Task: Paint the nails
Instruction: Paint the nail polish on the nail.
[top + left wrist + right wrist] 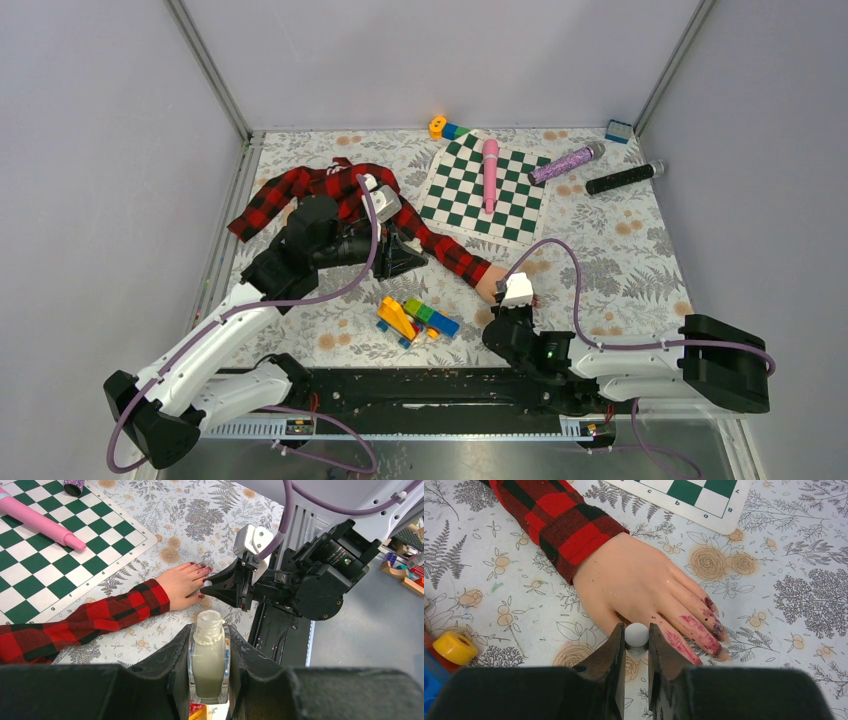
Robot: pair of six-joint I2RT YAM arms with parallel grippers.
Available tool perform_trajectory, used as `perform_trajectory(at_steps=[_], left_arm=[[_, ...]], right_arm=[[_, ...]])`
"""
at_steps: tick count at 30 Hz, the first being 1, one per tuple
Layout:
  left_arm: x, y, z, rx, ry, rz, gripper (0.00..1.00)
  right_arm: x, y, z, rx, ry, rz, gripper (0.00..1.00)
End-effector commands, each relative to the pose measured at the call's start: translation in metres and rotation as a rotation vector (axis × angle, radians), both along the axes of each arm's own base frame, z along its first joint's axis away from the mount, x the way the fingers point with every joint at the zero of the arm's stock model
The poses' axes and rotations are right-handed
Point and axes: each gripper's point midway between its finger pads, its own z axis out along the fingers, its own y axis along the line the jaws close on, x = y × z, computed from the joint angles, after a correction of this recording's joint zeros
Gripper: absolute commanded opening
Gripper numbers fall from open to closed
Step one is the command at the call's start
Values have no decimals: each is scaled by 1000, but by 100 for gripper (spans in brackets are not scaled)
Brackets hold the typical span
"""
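Right gripper pinching cap; nails smeared (dark red).

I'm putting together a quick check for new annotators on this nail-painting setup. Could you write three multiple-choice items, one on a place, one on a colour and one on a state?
1. Where does the long pink plastic stick lie?
A. On the green-and-white chequered mat
B. Inside a cardboard box
C. Standing in a cup

2. What colours is the fabric sleeve on the pale mannequin hand?
A. Blue and white stripes
B. Red and black plaid
C. Plain yellow

3. What state is the small pale glass polish bottle in?
A. Capped, lying on the mat
B. Uncapped, clamped in the left end effector
C. Broken in two pieces

Answers: 1 A, the stick rests across the mat's squares. 2 B, red and black checks show at the wrist. 3 B, its neck is bare and a finger presses each side.
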Motion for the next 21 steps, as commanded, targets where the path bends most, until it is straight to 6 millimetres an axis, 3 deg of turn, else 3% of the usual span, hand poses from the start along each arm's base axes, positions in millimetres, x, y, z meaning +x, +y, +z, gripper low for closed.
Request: perform_trajectory(at_steps=[1,21], left_arm=[[2,-3,23,-56,-65,-3,0],[2,-3,22,-57,-63,-3,0]], right_arm=[[2,2,14,24,-36,-39,0],[0,-5,11,12,-39,-60,0]])
